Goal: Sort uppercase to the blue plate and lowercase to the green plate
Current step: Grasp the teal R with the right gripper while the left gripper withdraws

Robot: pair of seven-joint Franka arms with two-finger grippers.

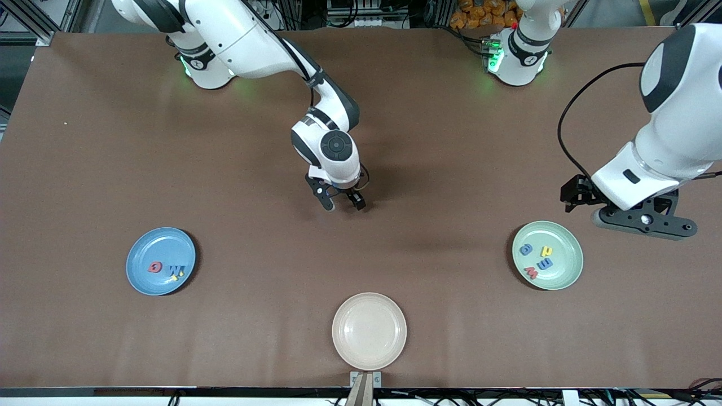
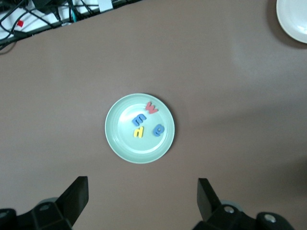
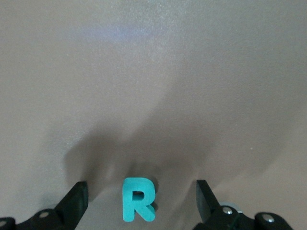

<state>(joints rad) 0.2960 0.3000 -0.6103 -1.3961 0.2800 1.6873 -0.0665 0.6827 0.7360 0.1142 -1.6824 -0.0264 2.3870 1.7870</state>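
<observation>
A teal uppercase R lies flat on the brown table, between the open fingers of my right gripper, which hangs low over the table's middle. The blue plate toward the right arm's end holds a red Q, a blue M and a yellow H. The green plate toward the left arm's end holds lowercase letters: a red w, a blue m, a yellow h and a round blue letter. My left gripper hangs open and empty high beside that plate.
A beige plate with nothing in it sits near the table's front edge, midway between the other two plates. Both arm bases stand along the table's back edge. Cables run past the front edge.
</observation>
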